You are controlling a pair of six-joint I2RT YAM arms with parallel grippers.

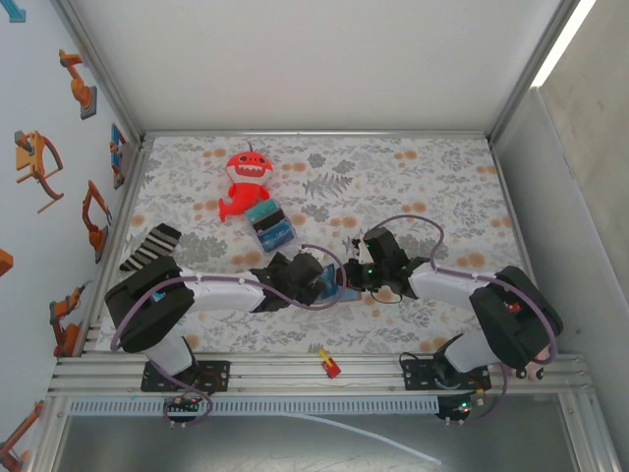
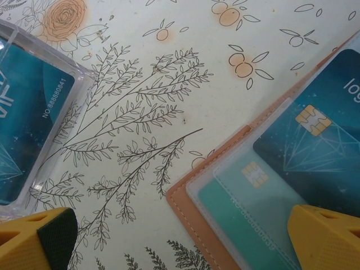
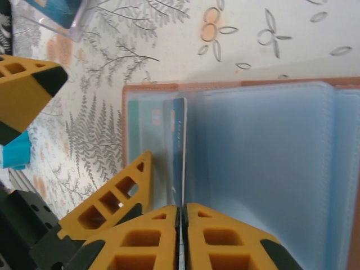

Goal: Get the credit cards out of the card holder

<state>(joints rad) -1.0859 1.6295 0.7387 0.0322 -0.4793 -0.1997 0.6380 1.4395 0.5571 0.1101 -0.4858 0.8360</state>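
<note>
Top external view shows the two arms bent toward each other over the middle of the table (image 1: 432, 187), where the left gripper (image 1: 316, 280) and the right gripper (image 1: 360, 275) almost meet above the card holder (image 1: 346, 292). Farther back on the left stand a red plush toy (image 1: 248, 182) and, just in front of it, a clear plastic case of blue, black and teal cards. A striped sock (image 1: 150, 246) lies near the left edge, and a small red and yellow object (image 1: 328, 364) rests on the aluminium rail (image 1: 295, 376) between the arm bases. None of these lies between the grippers and the holder. In the left wrist view the card holder (image 2: 194, 211) is open at the right, and a dark blue card (image 2: 320, 140) and a teal card (image 2: 242, 208) sit in its clear sleeves. A clear plastic case (image 2: 73, 84) with another blue card inside lies apart on the left. The left gripper (image 2: 180, 239) has its jaws spread wide and holds nothing. In the right wrist view the right gripper (image 3: 180, 225) has its jaws nearly together, and the thin edge of the dark blue card (image 3: 179, 140) runs into the slit between them, out of the pale blue-grey sleeves of the card holder (image 3: 264, 157). The table has a cloth with grey leaves and orange flowers. White walls stand around it, and the left one carries orange robot stickers (image 1: 79, 84).
</note>
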